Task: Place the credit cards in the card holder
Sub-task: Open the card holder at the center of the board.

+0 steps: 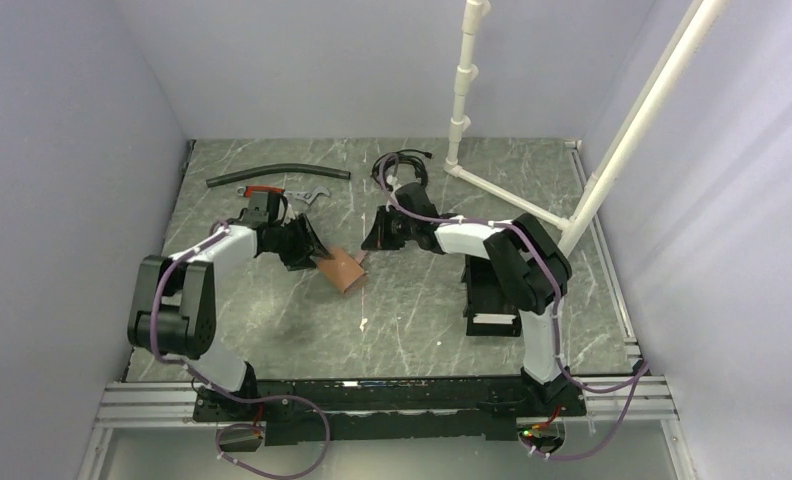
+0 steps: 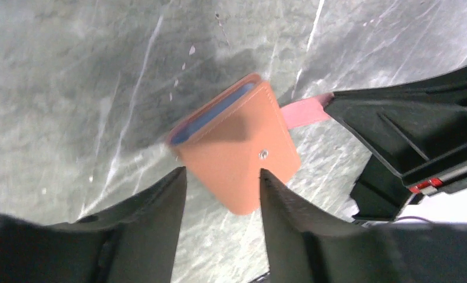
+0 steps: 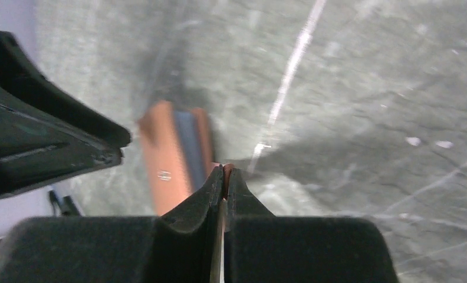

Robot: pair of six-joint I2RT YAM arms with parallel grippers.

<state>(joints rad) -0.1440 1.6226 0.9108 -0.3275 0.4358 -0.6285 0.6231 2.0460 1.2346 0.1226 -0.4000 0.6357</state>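
Mid table is crowded: left gripper (image 2: 222, 172), wallet (image 1: 344, 268) and right gripper (image 3: 224, 171) sit close, with a pink strip (image 2: 305, 111) bridging wallet to right gripper's pinched tips. Near-centre table (image 1: 372, 340) passable. Far left: hose (image 1: 272, 176), wrench (image 1: 310, 195). Far right: pipes (image 1: 512, 200). Right arm overhangs black bin.

At the middle of the table (image 1: 412, 320) I have the wallet (image 1: 344, 268) between both grippers: the left gripper (image 2: 222, 172) just left of it, fingers (image 2: 160, 203) flanking one corner; the right gripper (image 3: 224, 170) behind-right, on a thin strip (image 2: 305, 111) sticking out of it. A black bin (image 1: 480, 303) lies well right, under the right arm (image 1: 527, 265); a hose (image 1: 277, 177) lies rear left.
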